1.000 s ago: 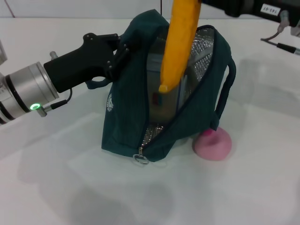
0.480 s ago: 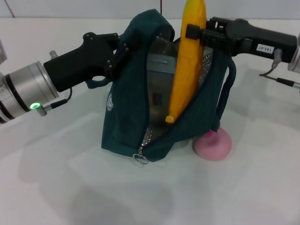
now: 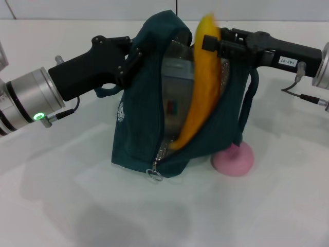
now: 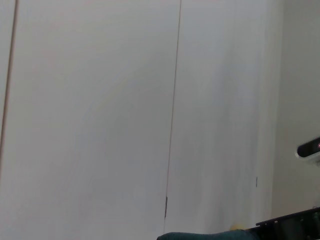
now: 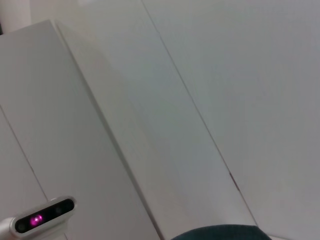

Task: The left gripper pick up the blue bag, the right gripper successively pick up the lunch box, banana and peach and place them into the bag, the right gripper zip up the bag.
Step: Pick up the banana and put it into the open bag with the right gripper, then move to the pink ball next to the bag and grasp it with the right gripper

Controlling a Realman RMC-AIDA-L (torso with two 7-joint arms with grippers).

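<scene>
Head view: long yellow-orange banana [image 3: 198,87] leans inside the open dark teal fabric bag [image 3: 139,128], beside the clear lunch box [image 3: 177,87]; right gripper [image 3: 218,43] jaws clamp its top. Left gripper [image 3: 131,56] jaws pinch the bag's edge. Round pink peach [image 3: 235,158] rests on the white desk [image 3: 205,216].

Teal blue bag [image 3: 136,134], yellow-orange banana [image 3: 198,98], pink peach [image 3: 234,158]
</scene>
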